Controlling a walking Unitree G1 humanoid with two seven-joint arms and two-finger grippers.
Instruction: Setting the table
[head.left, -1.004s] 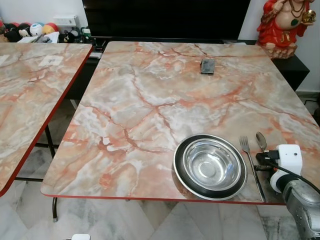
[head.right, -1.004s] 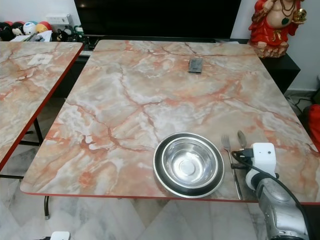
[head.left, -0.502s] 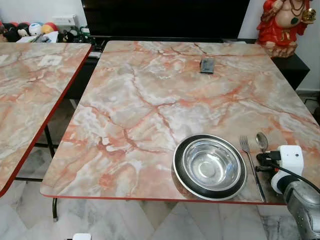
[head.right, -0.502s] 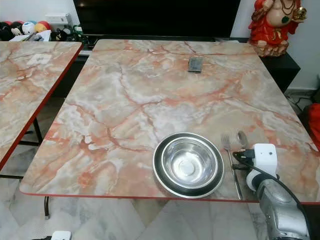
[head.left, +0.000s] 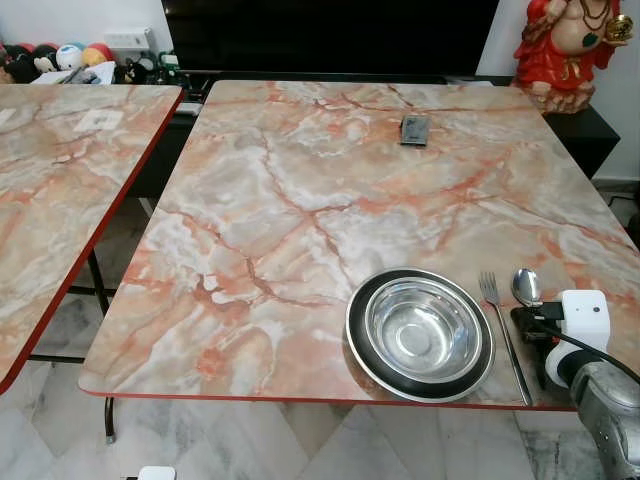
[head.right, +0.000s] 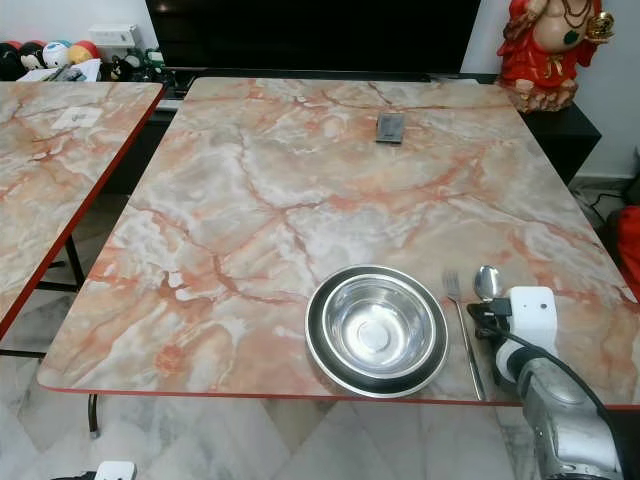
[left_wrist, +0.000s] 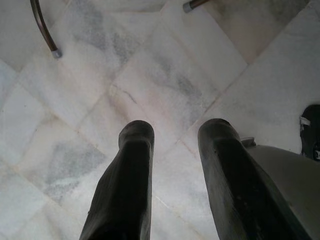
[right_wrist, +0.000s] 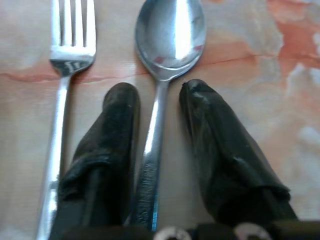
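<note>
Right wrist view, shiny spoon (right_wrist: 170, 35), fork (right_wrist: 72, 35)

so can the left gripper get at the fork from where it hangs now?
Probably not as things stand. The left gripper hangs open over the floor, below the table, while the fork lies near the right edge, between the bowl and the right gripper straddling the spoon.
</note>
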